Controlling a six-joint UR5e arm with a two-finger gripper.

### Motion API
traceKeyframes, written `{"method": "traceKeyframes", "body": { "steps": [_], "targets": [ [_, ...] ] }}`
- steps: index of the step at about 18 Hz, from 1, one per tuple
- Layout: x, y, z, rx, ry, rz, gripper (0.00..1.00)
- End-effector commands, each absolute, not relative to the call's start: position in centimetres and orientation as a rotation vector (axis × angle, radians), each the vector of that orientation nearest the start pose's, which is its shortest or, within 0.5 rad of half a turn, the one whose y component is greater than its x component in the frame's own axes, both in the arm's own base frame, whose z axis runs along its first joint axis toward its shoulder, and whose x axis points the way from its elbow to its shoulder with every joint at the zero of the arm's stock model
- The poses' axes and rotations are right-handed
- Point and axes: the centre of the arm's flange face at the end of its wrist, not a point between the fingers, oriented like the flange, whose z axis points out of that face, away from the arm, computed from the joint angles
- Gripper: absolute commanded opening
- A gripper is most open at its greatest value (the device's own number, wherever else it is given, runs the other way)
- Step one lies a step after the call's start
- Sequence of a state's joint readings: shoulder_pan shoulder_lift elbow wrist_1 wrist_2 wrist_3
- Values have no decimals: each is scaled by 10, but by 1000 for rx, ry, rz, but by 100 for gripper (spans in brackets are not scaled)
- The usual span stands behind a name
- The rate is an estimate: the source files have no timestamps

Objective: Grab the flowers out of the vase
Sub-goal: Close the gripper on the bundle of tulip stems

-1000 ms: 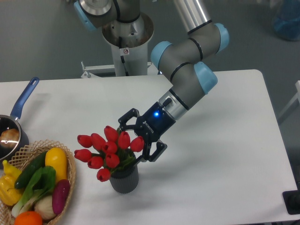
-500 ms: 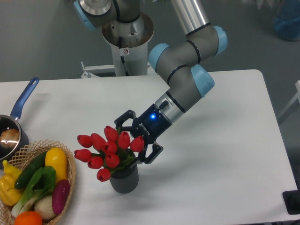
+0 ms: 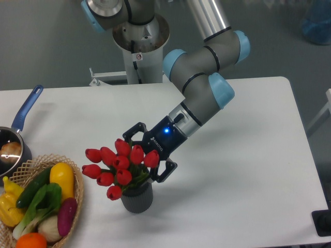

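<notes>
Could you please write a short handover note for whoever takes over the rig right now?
Gripper: open, fingers either side of the right part of the flowers, nothing held.
Flowers: in the vase, which stands upright on the table at front centre.
Done: the approach to the bunch.
Left: shut on the flowers, lift them clear of the vase.
Nearby: wicker basket and saucepan to the left.

A robotics lab is showing here: a grey and light-blue jointed robot arm (image 3: 204, 77) is standing on a metal pedestal (image 3: 139, 44) at the far side of a plain white table (image 3: 248, 155), with bare grey flooring (image 3: 41, 51) lying behind.
</notes>
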State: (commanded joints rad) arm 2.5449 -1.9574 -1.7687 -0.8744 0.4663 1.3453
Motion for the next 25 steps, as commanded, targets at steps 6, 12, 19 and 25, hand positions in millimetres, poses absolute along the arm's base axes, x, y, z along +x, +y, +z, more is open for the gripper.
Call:
{"method": "traceKeyframes", "body": {
  "steps": [6, 12, 19, 25],
  "targets": [
    [-364, 516, 306, -2007, 450, -397, 89],
    [-364, 516, 307, -2007, 451, -396, 73],
    [-363, 516, 307, -2007, 450, -398, 62],
    [-363, 517, 307, -2003, 438, -408, 52]
  ]
}}
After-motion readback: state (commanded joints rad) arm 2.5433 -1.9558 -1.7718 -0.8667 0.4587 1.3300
